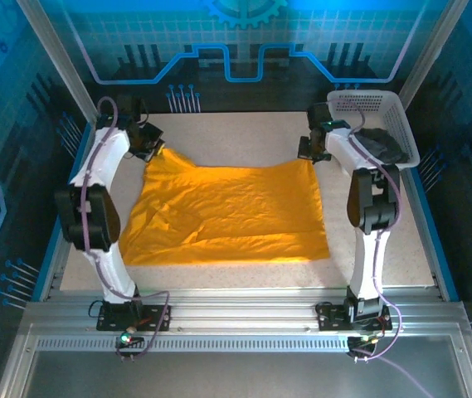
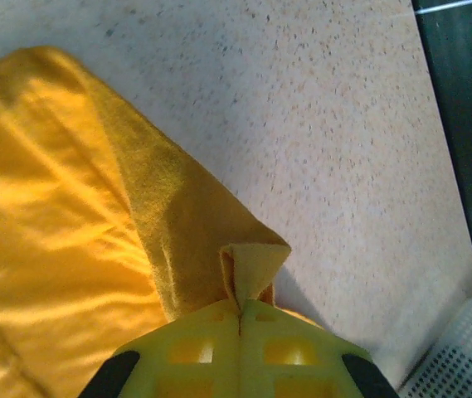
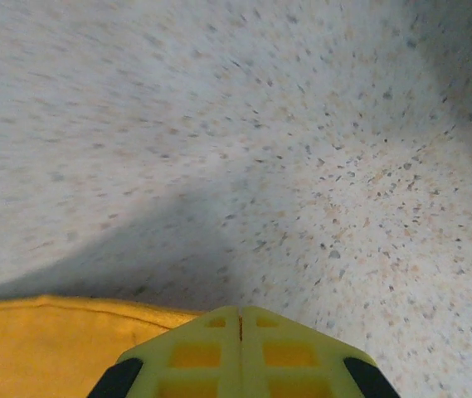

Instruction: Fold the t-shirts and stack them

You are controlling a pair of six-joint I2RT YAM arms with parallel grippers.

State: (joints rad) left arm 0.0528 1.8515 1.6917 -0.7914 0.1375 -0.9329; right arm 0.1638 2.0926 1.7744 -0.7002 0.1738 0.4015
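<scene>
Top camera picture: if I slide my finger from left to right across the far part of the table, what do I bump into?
left hand → orange-yellow t-shirt → right hand → white basket

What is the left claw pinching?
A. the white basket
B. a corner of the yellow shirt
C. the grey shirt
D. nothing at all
B: in the left wrist view, the left gripper has its fingers closed on a folded corner of the yellow shirt, and the cloth pokes out just past the tips.
</scene>
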